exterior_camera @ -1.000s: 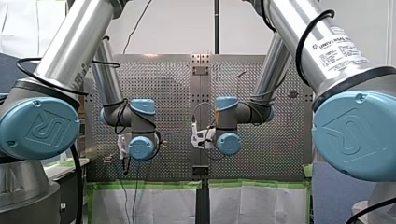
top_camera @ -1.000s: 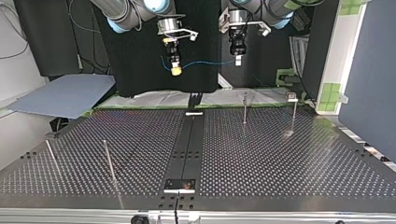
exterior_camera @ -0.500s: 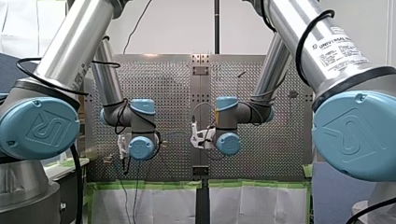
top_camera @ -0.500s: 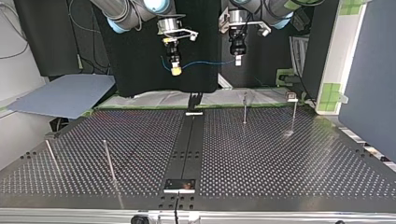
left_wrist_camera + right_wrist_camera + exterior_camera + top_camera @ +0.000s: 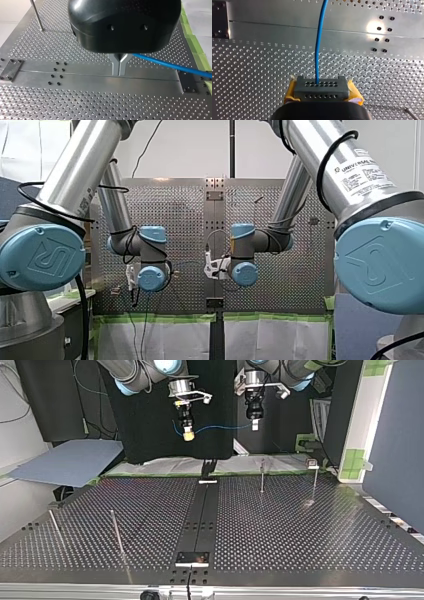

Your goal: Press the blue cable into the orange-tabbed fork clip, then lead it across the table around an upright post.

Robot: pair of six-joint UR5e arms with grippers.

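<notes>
In the top view both grippers hang high above the far edge of the perforated table (image 5: pixel 300 530). A blue cable (image 5: pixel 220 427) stretches between them. My right gripper (image 5: pixel 188 435), with yellow pads, is shut on a grey block with rows of holes, and the blue cable (image 5: pixel 319 45) runs out ahead from the block. My left gripper (image 5: pixel 254 424) has metal fingers closed together (image 5: pixel 119 72), and the blue cable (image 5: pixel 170 65) leaves them sideways. A small clip-like fitting (image 5: pixel 312 463) sits at the table's far right corner in the top view; its colour is not clear.
Thin upright posts stand on the table: two at the top view's right (image 5: pixel 262 476) (image 5: pixel 315 482) and two at its left (image 5: pixel 116 530) (image 5: pixel 55 527). One post (image 5: pixel 37 15) shows beyond my left gripper. A dark centre rail (image 5: pixel 200 515) with end plates crosses the table.
</notes>
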